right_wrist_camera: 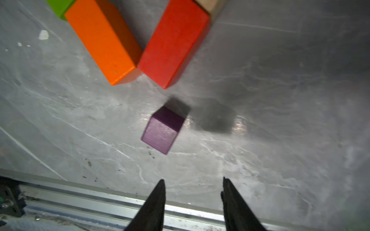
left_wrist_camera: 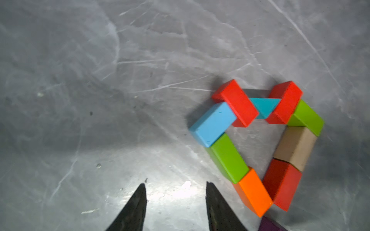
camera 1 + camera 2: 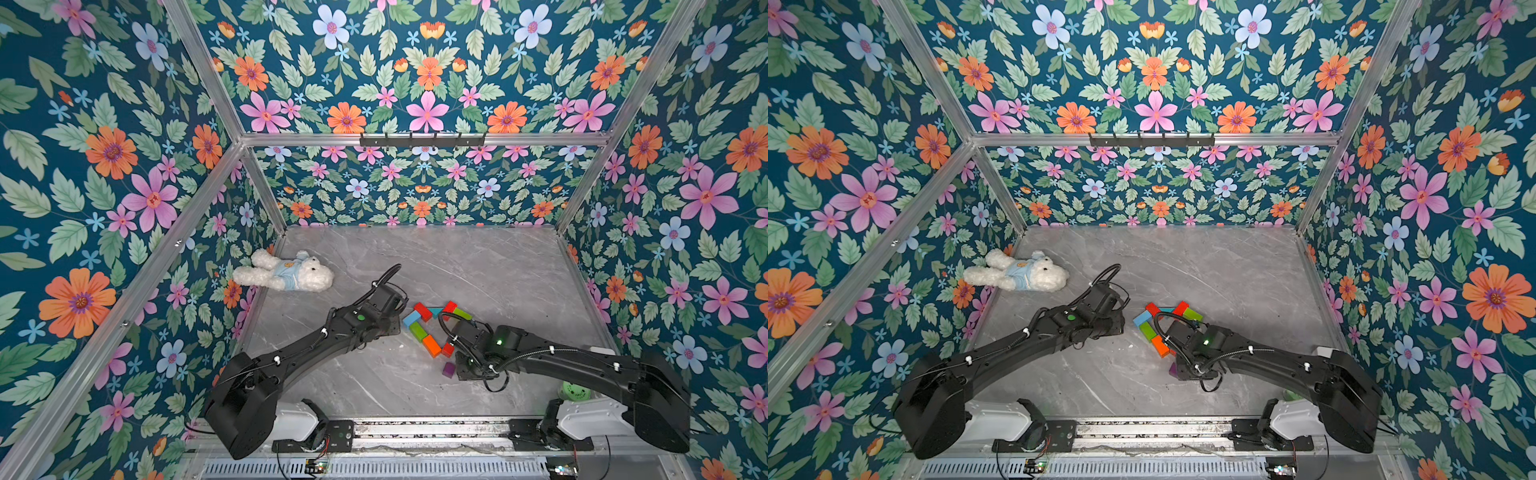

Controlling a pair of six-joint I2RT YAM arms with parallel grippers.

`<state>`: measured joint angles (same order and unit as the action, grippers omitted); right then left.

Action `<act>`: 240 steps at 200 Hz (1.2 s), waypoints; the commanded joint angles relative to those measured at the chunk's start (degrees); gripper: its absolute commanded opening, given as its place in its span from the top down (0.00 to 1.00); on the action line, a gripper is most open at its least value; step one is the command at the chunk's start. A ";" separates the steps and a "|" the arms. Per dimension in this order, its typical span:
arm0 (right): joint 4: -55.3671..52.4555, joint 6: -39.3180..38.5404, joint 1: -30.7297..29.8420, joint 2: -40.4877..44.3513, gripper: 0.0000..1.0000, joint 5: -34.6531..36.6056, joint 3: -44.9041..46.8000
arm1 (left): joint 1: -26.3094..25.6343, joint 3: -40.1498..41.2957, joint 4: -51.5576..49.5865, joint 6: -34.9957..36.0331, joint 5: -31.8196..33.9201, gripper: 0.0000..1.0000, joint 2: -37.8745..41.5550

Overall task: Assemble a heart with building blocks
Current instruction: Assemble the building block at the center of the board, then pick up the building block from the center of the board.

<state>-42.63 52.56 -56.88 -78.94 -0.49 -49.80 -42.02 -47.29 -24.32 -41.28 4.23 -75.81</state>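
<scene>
My left gripper [image 2: 175, 184] is open, empty, beside the heart [image 2: 228, 158] on the table [image 2: 100, 80]. My right gripper [image 1: 193, 179] is open too, near the cube [image 1: 163, 130]. It sits apart from the heart, maybe tipped; blurry.

Grey marble table [image 3: 478, 270] carries the heart [image 3: 417, 331], a purple cube [image 3: 448, 369] nearby, and a plush bear [image 3: 286, 272].

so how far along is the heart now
Nearly done. Both sides of the heart stand joined, teal triangle in the top notch. Nothing is held: left gripper and right gripper are open and empty. Remaining: the purple cube lies loose, apart from the orange bar and red bar, and must close the bottom tip.
</scene>
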 commanded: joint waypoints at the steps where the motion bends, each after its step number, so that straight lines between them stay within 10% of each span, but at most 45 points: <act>1: 2.50 1.90 -0.05 -4.29 0.55 -1.87 -2.10 | 1.42 2.63 3.47 -2.97 -2.90 0.52 1.33; 240: -4.65 -0.89 1.25 -21.68 0.71 -1.74 -15.07 | 4.63 7.03 4.01 -0.91 -4.23 0.53 4.78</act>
<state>-45.56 51.79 -55.59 -100.75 -2.83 -64.62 -37.50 -40.10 -20.14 -42.89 -0.16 -71.24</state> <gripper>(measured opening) 0.291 0.470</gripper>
